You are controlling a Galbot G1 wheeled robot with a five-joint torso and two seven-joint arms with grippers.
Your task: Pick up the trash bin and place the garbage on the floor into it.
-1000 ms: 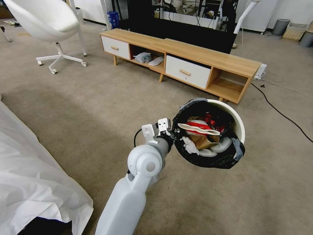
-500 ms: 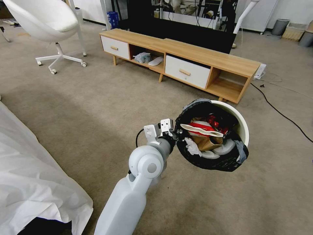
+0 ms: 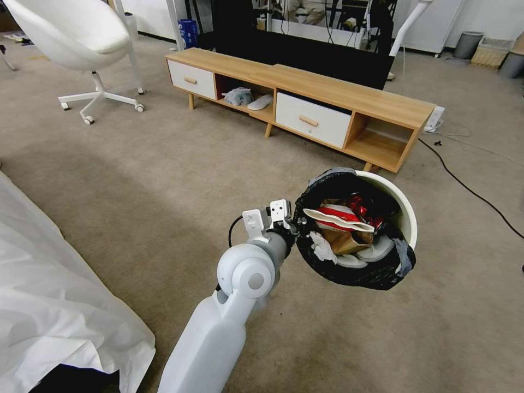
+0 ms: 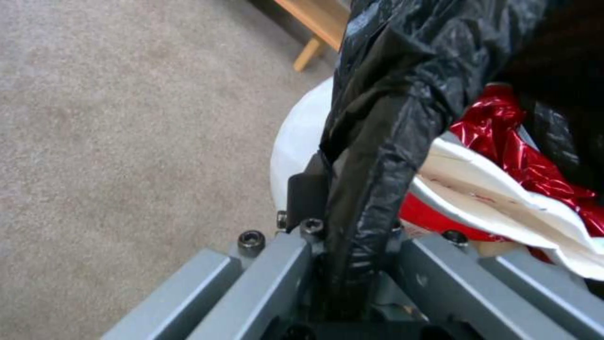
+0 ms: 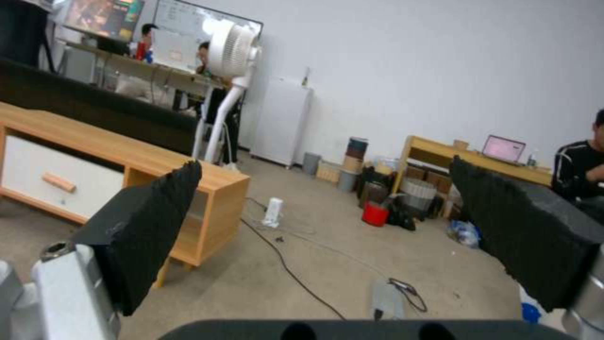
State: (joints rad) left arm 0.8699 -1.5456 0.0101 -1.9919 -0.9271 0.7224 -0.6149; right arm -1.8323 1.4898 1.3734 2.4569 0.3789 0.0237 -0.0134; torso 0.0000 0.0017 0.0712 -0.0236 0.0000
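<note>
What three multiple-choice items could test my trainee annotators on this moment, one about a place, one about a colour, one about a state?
1. Where is the small round white plastic trash bin?
A. Standing on the carpet
B. Held in the air at its rim by the left claw
C. On the long wooden TV cabinet

2. What colour is the crinkly plastic liner bag over the bin's rim?
A. Black
B. Blue
C. Green

3. How does the right claw stand?
A. Shut on a can
B. Shut on the bin
C. Open, holding nothing

Answers: 1 B, the head view shows the bin lifted and tilted at the end of the left arm, and the left wrist view shows the rim pinched. 2 A, the liner is black in both views. 3 C, the right wrist view shows its pads wide apart with open room between them.
</note>
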